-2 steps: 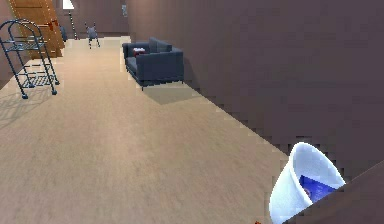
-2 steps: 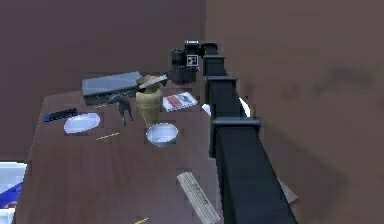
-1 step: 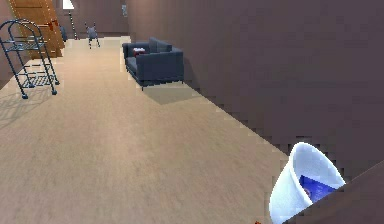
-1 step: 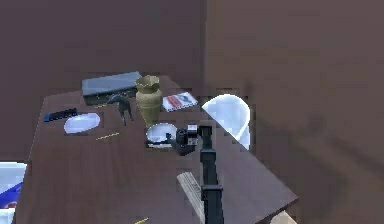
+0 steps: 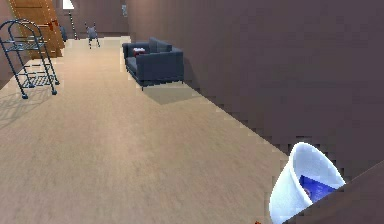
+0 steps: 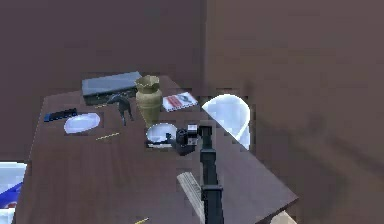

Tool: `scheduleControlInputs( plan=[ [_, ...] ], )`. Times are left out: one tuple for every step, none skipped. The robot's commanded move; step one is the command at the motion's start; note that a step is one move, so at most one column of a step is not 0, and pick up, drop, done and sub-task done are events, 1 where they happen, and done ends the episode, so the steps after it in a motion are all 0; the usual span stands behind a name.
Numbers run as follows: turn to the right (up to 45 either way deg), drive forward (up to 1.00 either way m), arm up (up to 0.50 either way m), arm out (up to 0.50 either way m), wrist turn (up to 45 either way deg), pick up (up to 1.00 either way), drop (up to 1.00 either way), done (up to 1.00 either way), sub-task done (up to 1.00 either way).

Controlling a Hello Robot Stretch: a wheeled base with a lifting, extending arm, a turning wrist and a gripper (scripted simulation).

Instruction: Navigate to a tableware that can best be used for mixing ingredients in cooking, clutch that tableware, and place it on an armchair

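Tabletop clutter is hard to sort out from here. A round white dish [image 6: 158,134], probably the mixing bowl, sits on the dark table [image 6: 90,180] right at the gripper [image 6: 175,140]. How its fingers stand I cannot tell, nor whether it holds anything. The arm [image 6: 208,182] covers a strip of tabletop. Farther out are a tan vase [image 6: 148,98] and a flatter white plate [image 6: 82,123]. Ahead, a dark armchair [image 5: 153,60] stands against the wall. A white bin [image 5: 303,180] is cut off at the forward view's lower right.
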Motion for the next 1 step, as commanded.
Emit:
scheduleControlInputs(
  plan=[
    [0.0,0.00,0.10,0.00,0.0,0.00,0.00,0.00,0.00]
  ],
)
